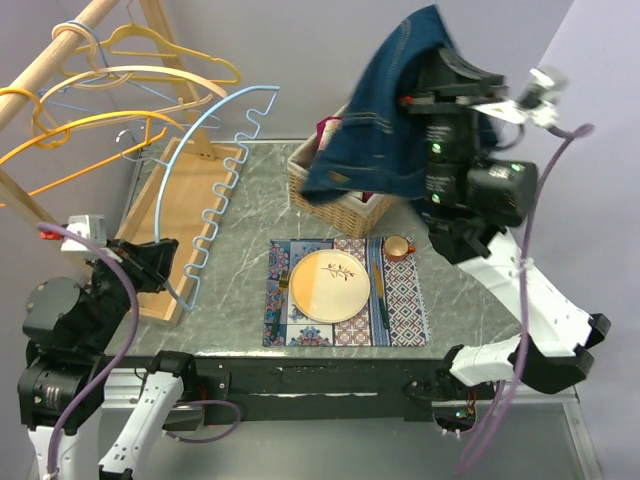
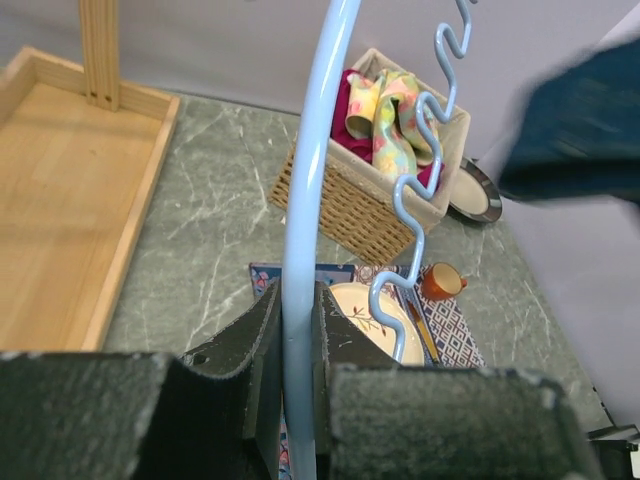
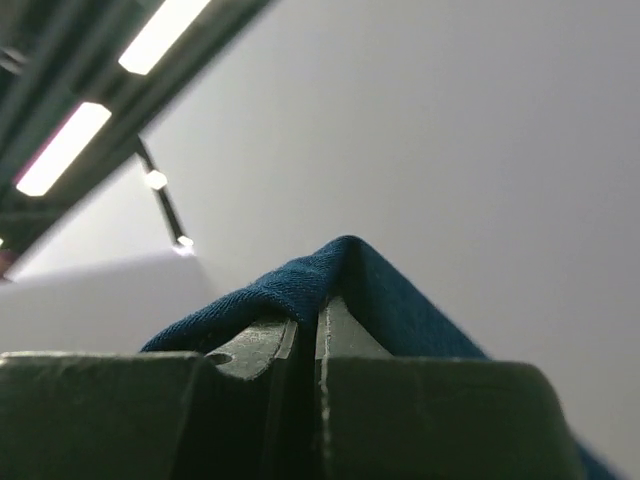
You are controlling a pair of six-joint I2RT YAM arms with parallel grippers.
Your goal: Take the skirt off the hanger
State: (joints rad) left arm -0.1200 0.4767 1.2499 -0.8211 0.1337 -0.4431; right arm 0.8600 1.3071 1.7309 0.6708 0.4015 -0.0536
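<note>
Right gripper [image 3: 310, 325] pinches a fold of the denim skirt [image 1: 395, 110], lifted over the wicker basket [image 1: 340, 205] at the table's [image 1: 240, 270] far edge. Left gripper [image 2: 298, 330] is clamped on the light-blue hanger [image 2: 303, 220] near the left edge, well apart from the skirt.

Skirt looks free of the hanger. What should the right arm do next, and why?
Probably lower the skirt toward the wicker basket and release: the right gripper pinches it clear of the blue hanger, which the left gripper holds bare.
</note>
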